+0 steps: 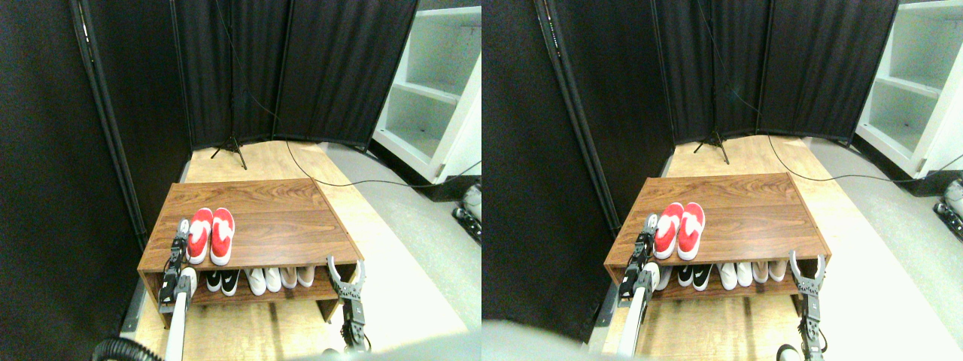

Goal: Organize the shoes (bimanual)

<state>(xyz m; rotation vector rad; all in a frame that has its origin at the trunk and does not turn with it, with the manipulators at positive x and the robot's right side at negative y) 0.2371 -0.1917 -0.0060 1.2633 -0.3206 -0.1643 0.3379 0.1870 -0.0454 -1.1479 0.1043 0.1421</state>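
Shoes (pixel 211 235) — a bright red slip-on pair with white patches on top and white lining — are set side by side, touching, on the left part of a wooden shoe rack's top board (pixel 278 218), toes pointing away from the robot. On the open shelf (pixel 256 295) below, a row of other shoes is seen: a black-and-white pair (pixel 223 280), a white pair (pixel 264 280) and a beige pair (pixel 296 276).

The left gripper (pixel 181 235) is raised at the rack's left front edge, just beside the left red shoe; whether contact is made, and whether its jaws are released or clenched, cannot be told from this view. The right gripper (pixel 345 272) is held at the rack's right front corner, well apart from the red pair — its jaws are spread wide, with nothing between them.

Black curtain panels (pixel 301 68) are hung behind the rack, a thin black tripod stand (pixel 232 147) is placed before them, and a black cable (pixel 361 183) is trailed across the floor toward a white shelving unit (pixel 436 83) at the right.
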